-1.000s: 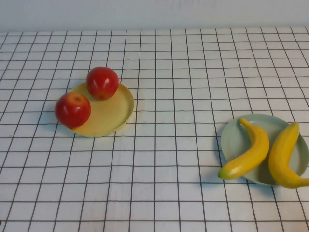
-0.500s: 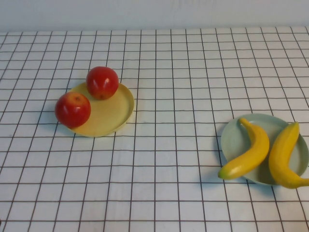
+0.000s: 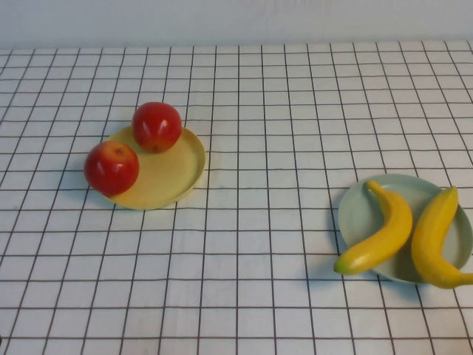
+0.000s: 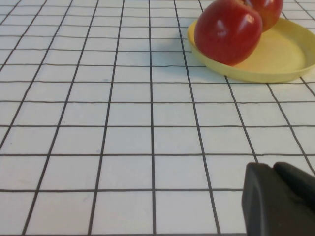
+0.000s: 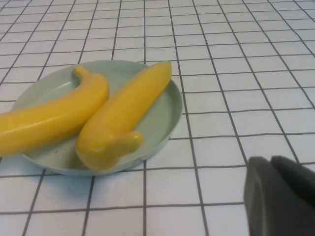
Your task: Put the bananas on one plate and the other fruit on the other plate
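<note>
Only dark tips of the left gripper [image 4: 278,199] and right gripper [image 5: 280,194] are showing near the plates, both shut. Glossy bananas [image 3: 384,231] are lying on the mint plate [image 3: 356,214], apples [image 3: 111,167] sitting on the yellow plate [image 3: 166,177].

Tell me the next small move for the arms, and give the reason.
Probably none beyond keeping both arms parked. Both bananas lie on the mint-green plate, and both apples sit on the yellow plate. Only a dark bit of the left claw and of the right claw shows, each clear of the fruit.
</note>
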